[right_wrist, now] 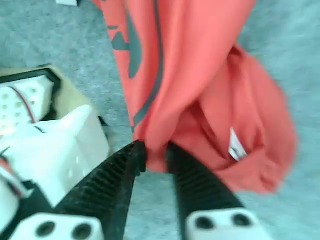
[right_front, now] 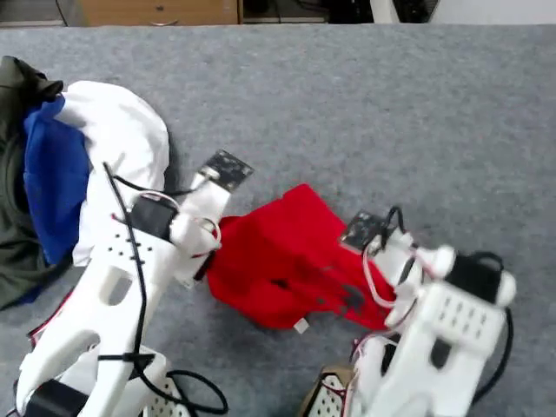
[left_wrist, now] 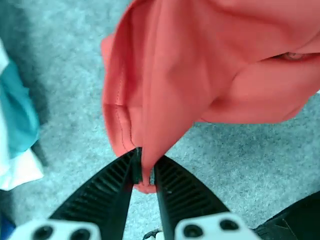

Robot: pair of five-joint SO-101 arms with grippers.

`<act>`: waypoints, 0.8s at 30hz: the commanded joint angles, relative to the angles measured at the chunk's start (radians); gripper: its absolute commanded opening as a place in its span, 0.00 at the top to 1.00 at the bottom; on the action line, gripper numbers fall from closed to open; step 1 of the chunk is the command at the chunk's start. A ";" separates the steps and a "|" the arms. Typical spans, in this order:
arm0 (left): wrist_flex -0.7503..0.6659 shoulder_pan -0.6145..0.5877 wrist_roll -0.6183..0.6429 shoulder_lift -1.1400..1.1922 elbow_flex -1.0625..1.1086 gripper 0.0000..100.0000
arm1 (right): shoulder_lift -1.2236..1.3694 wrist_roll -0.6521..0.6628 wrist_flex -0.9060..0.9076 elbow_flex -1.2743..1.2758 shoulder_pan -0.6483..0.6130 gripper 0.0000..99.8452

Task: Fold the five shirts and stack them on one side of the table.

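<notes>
A red shirt (right_front: pixel 282 256) lies bunched in the middle of the grey table, between my two arms. My left gripper (left_wrist: pixel 145 172) is shut on a folded edge of the red shirt (left_wrist: pixel 200 65), and the cloth hangs out from between the black fingers (left_wrist: pixel 112 187). My right gripper (right_wrist: pixel 155 155) is shut on another edge of the red shirt (right_wrist: pixel 200 75), whose dark print and white tag (right_wrist: pixel 235 142) show. In the high view the left arm (right_front: pixel 148 252) is at the shirt's left side and the right arm (right_front: pixel 426 295) at its right side.
A pile of other shirts lies at the table's left edge: white (right_front: pixel 122 130), blue (right_front: pixel 52 178) and dark green (right_front: pixel 17 226). The grey table (right_front: pixel 391 113) stretches bare behind and to the right of the red shirt. A wooden cabinet (right_front: pixel 156 10) stands beyond the far edge.
</notes>
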 commanded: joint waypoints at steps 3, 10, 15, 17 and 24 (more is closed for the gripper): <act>0.100 -0.081 0.006 0.004 -0.172 0.98 | -0.220 0.014 -0.005 -0.064 -0.048 0.78; 0.216 -0.104 0.005 0.002 -0.247 0.98 | -0.170 -0.092 -0.135 -0.165 -0.087 0.78; 0.229 -0.098 0.006 0.002 -0.244 0.98 | 0.054 -0.261 -0.201 -0.277 -0.222 0.78; 0.229 -0.098 0.006 -0.012 -0.232 0.98 | 0.171 -0.342 -0.224 -0.343 -0.298 0.78; 0.229 -0.098 0.005 -0.150 -0.144 0.98 | 0.647 -0.516 -0.282 -0.576 -0.536 0.78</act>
